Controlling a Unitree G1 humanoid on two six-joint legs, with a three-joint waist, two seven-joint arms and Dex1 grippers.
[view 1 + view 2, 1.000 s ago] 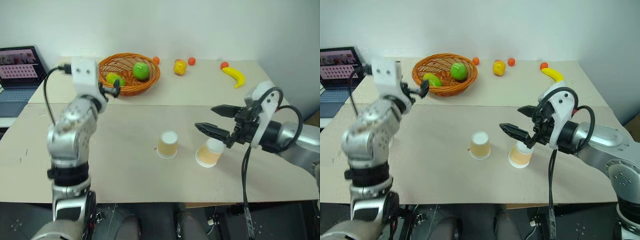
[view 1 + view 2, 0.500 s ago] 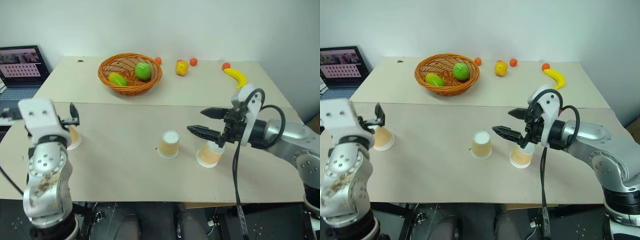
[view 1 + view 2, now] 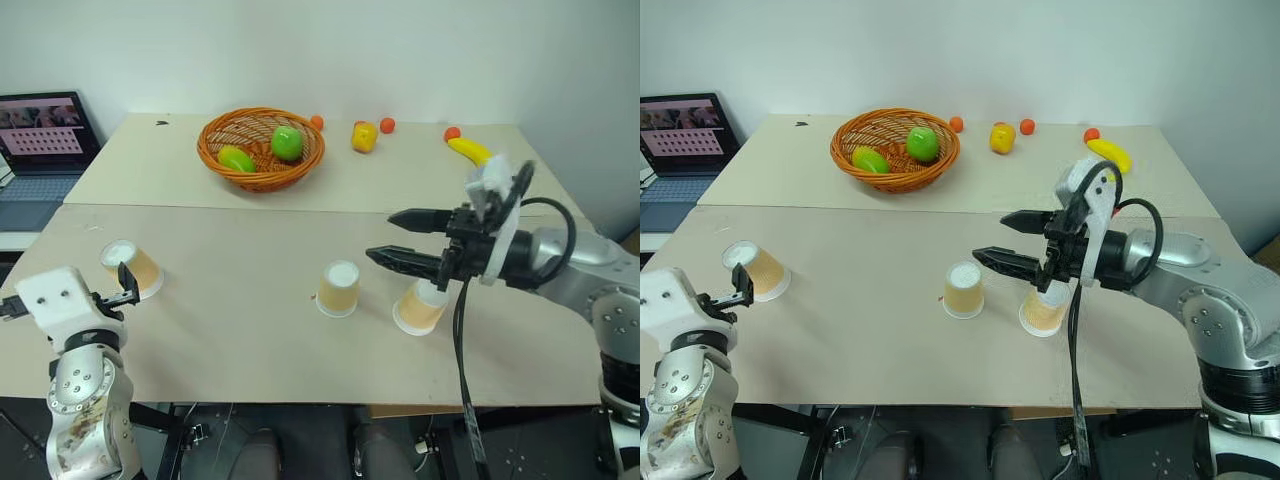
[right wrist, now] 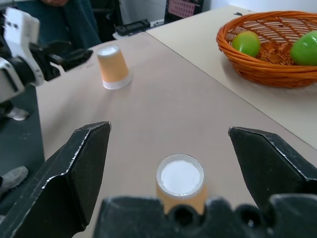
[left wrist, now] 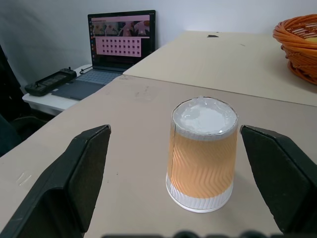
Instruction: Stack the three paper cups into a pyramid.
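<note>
Left gripper (image 5: 173, 188): jaws wide, empty, level, fingertips just short of the left cup (image 5: 201, 152), not touching. Right gripper (image 3: 392, 236): jaws wide, empty, hovering above the right cup (image 3: 420, 307), pointing toward the middle cup (image 3: 338, 288). All three cups stand upside down, apart, on the table (image 3: 250, 330); no pyramid. Fruit basket (image 3: 260, 148) sits behind.

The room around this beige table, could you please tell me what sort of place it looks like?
Probably a lab or office test setup: an open laptop on a side desk, a plain white wall, and staged props, namely an orange wicker basket of fruit and pale orange paper cups.
</note>
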